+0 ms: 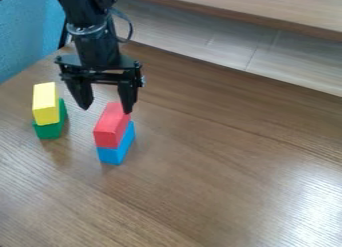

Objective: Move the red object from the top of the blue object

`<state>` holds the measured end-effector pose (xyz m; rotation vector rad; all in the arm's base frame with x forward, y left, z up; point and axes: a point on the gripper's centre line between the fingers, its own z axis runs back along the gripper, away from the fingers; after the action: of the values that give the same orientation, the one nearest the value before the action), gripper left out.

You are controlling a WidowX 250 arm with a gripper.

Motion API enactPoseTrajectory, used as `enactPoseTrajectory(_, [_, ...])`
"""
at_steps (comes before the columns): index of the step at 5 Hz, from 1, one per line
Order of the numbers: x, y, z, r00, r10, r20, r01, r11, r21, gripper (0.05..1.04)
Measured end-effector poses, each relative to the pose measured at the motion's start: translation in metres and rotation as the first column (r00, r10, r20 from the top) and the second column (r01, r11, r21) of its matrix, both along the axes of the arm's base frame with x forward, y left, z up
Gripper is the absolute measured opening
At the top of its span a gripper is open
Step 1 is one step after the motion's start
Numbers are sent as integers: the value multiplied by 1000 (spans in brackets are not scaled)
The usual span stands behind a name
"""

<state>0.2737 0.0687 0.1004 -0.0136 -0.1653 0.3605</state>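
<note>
In the camera view, the red block [112, 125] sits on top of the blue block [118, 150], on the table [220, 161]. So the big job is not done: red has to come off blue. The tool [106, 109] is open, with its two fingers wide apart and nothing held. It hangs just over the back end of the red block. I can't tell if it touches. What is left, I think, is to line up, grab red, lift it and put it down away from blue.
</note>
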Motion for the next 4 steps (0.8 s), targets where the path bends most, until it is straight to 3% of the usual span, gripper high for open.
enactPoseTrajectory(4, [-3,7,-19,998,57,-37,-56,998,11,1000])
